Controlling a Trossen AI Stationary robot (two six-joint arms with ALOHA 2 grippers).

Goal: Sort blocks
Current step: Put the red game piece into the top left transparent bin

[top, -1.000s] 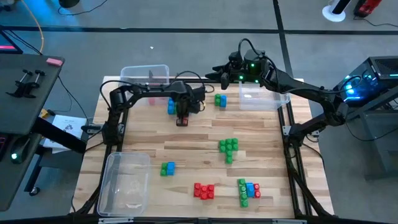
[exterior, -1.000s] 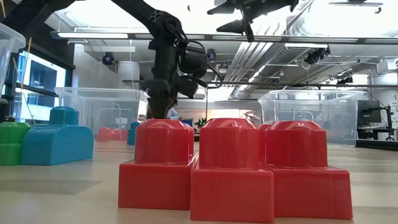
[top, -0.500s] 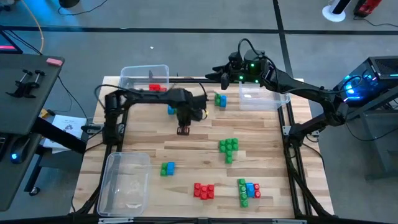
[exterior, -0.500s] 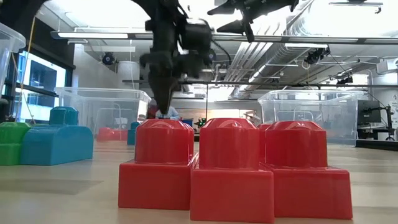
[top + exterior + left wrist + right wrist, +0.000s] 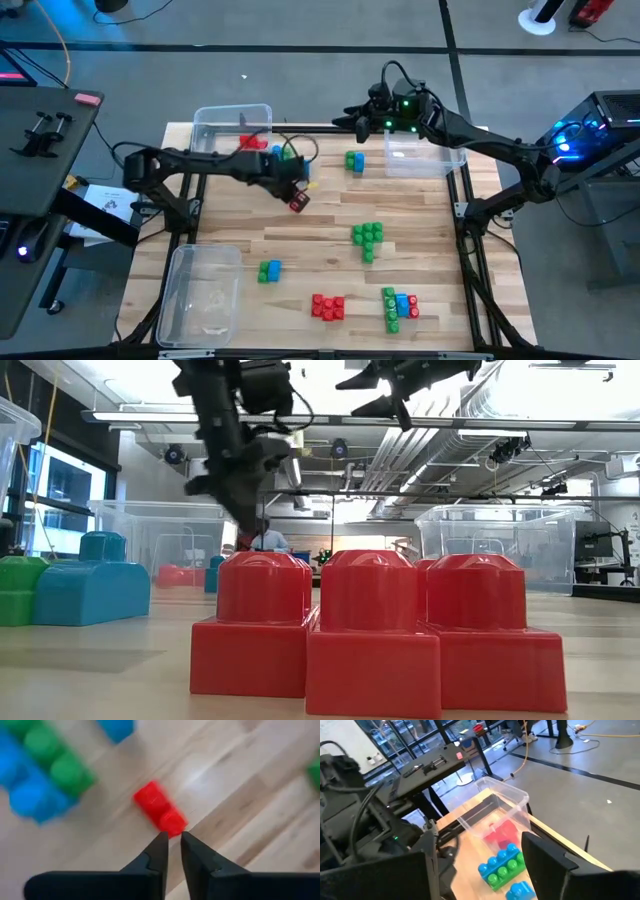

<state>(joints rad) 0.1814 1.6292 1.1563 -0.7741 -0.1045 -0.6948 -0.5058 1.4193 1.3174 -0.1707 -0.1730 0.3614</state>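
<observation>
Lifted and tilted since a second ago, when it was pointing straight down at the boards, the left end effector [image 5: 298, 198] is hanging over the far middle of the pale plank-wood bench [image 5: 430, 250]. Its arm is now stretching in low from the left edge. Its two dark tapered fingers [image 5: 159, 851] are standing only a narrow slit apart with nothing between them. A small red two-stud plastic block [image 5: 160, 812] is lying just past their tips; whether it is touching them cannot be told.

A blue-and-green studded block cluster [image 5: 287, 157] is sitting close by, near the clear thin-walled plastic bin [image 5: 232, 113] at the far left, which is holding a red block [image 5: 250, 143]. The right end effector [image 5: 347, 118] is hovering at the far edge between that bin and a second clear rectangular bin [image 5: 425, 160], its broad black fingers partly open.

Elsewhere, a green-and-blue pair [image 5: 354, 160], a knobbly green cluster [image 5: 367, 238] and a green-and-blue block [image 5: 269, 270] are resting well apart. Glossy red blocks with domed studs [image 5: 375, 630] are sitting at the near edge beside a mixed green, blue and red cluster [image 5: 400, 305]. A third clear bin [image 5: 200, 295] is occupying the near left corner.
</observation>
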